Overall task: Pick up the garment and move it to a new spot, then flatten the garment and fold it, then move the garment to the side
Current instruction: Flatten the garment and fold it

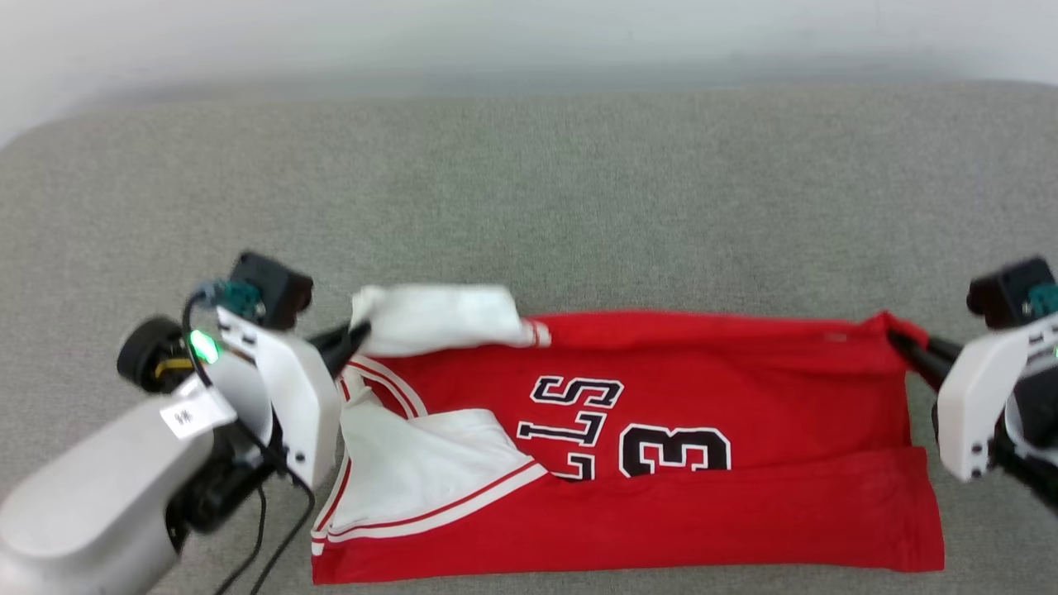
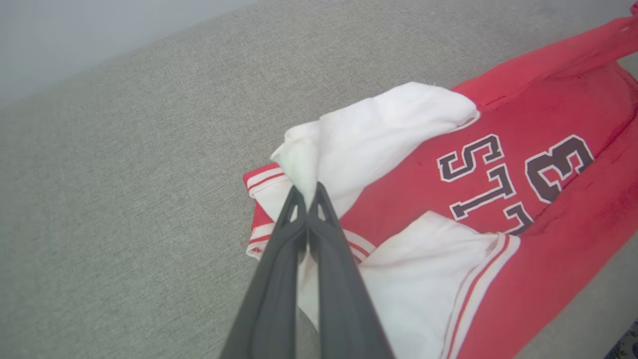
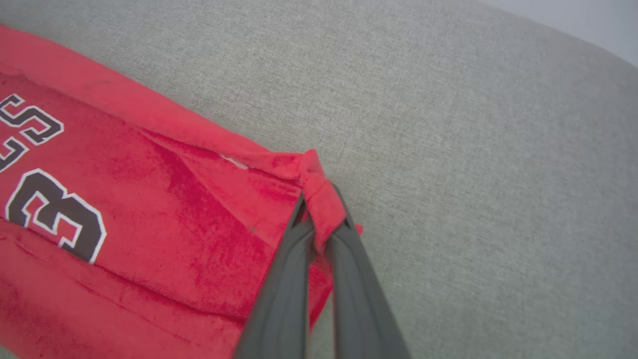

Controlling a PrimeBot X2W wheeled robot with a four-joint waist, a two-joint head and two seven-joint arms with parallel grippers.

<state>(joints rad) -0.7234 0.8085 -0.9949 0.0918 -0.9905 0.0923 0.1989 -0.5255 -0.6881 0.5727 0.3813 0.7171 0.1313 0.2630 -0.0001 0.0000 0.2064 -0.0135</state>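
Your left claw (image 2: 309,192) is clamped tight on the garment's (image 1: 744,397) white sleeve (image 2: 379,124). Your right claw (image 3: 323,224) is pinched closed on its far red corner. Garment lies stretched between both claws on the grey fabric surface (image 1: 529,207), with the near edge folded over.

Garment (image 1: 744,512) is solid bright red; sleeves (image 1: 413,463) are plain white. Trim (image 1: 438,512) is thin red-and-white stripes along sleeve edge and neckline. Lettering (image 1: 579,392) is black with white outline, and number (image 1: 674,450) has the same black fill and white outline. Bench (image 1: 579,182) is light grey with a fine heathered weave, plain all over. Wall (image 1: 496,33) is pale greyish white. Left tool (image 1: 359,335) is matte dark grey, right tool (image 1: 897,339) the same dark grey. Wrist housing (image 1: 289,397) is white, connector (image 1: 235,291) teal, light (image 1: 202,347) glowing green. Forearm (image 1: 91,504) is silver-grey, cable (image 1: 273,529) black.
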